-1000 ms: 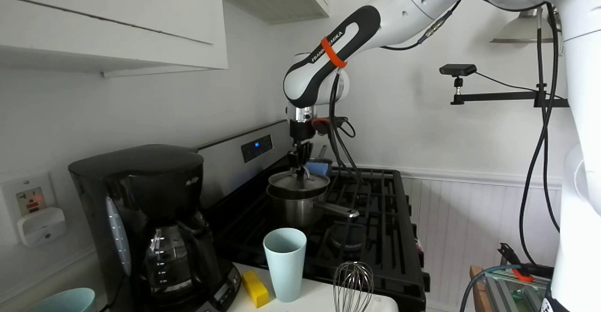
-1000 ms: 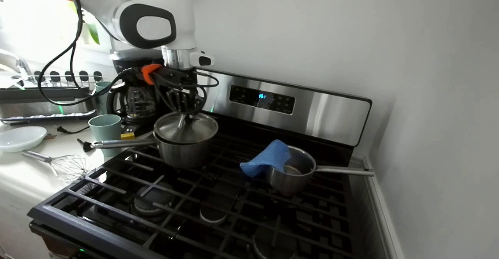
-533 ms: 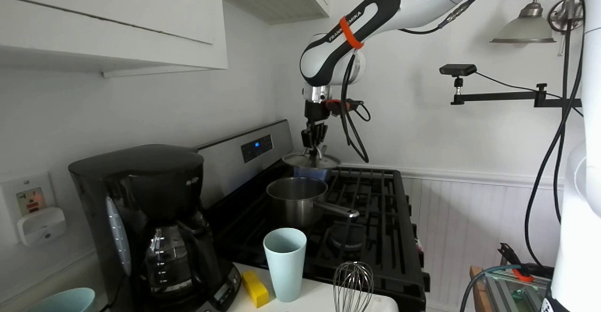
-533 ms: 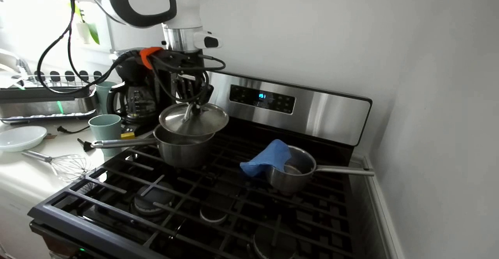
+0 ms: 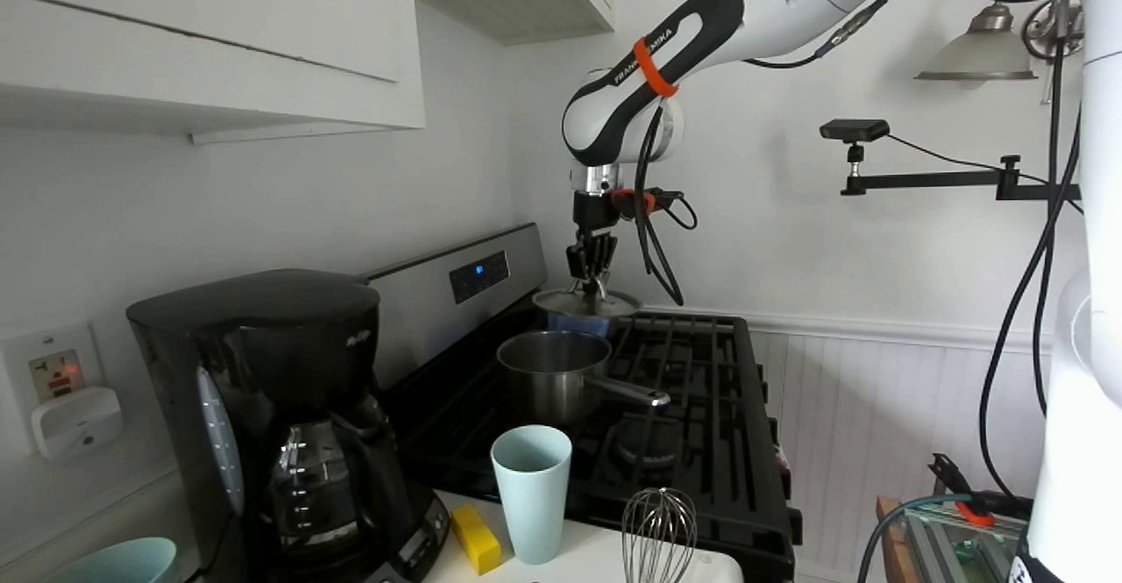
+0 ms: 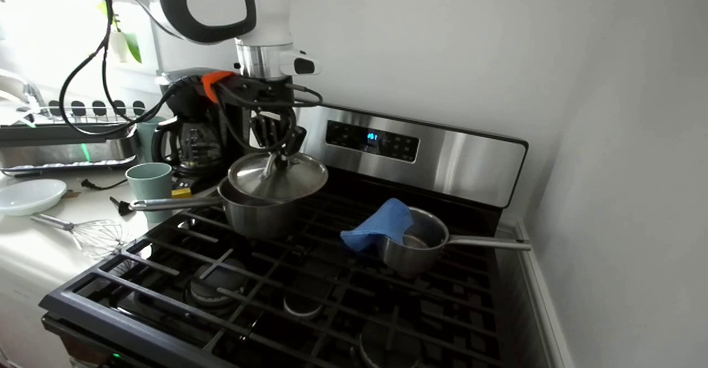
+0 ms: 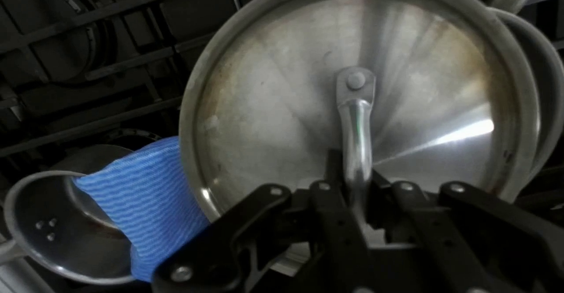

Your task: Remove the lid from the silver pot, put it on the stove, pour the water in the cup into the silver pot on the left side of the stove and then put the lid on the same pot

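Observation:
My gripper (image 7: 358,174) is shut on the arched handle of the silvery lid (image 7: 273,99). The lid hangs in the air, roughly level, in both exterior views (image 5: 554,304) (image 6: 301,177). It is above the silver pot (image 6: 251,221) and shifted to one side, so part of the pot's opening shows. The pot stands uncovered on the stove (image 5: 701,408), its handle toward the front; its inside shows in the wrist view (image 7: 546,90). The pale mint cup (image 5: 532,504) stands upright on the counter beside the stove. Its contents are not visible.
A smaller pan (image 6: 428,224) with a blue cloth (image 6: 381,224) over its rim stands on the stove's far back burner. A black coffee maker (image 5: 263,320), a yellow sponge (image 5: 476,539) and a whisk (image 5: 659,530) are near the cup. A white bowl (image 6: 33,196) is on the counter.
The lid rose from just over the silver pot and moved sideways toward the pan with the cloth. Over the last half second it sank slightly and moved a little further that way.

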